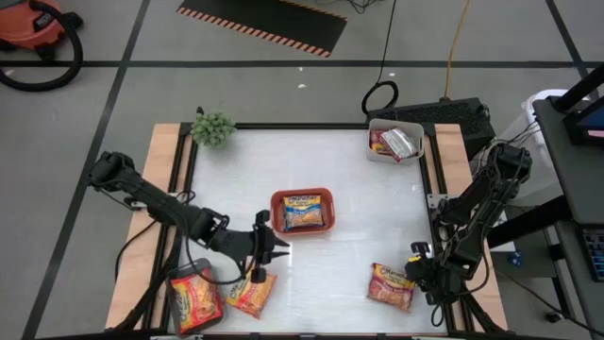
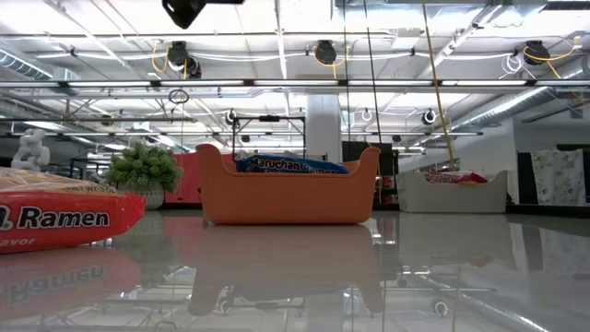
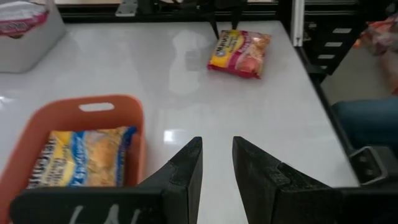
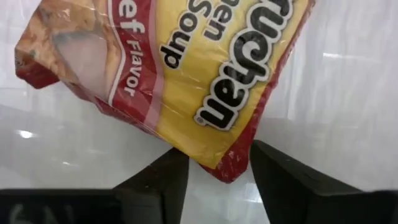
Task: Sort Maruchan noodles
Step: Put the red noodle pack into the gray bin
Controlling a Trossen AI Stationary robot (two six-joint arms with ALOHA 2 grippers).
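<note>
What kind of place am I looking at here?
Probably a robotics lab or workshop: an open ceiling of pipes and ducts, hazard-striped floor mat, orange shop vacuum, and a white worktable between two arms.

You have a blue-yellow noodle packet [image 1: 302, 212] lying flat, face up, inside the orange tray at the table's middle. A red-yellow beef-flavour packet [image 1: 392, 285] lies flat on the bare table near the front right, one corner between the right arm's fingers. At the front left, an orange-yellow packet [image 1: 252, 293] lies flat at a tilt, just beside a red packet [image 1: 195, 299] that lies in a dark tray. In the grey tray at the back right, crumpled red-and-white packets [image 1: 394, 144] lie jumbled; you cannot count them.
</note>
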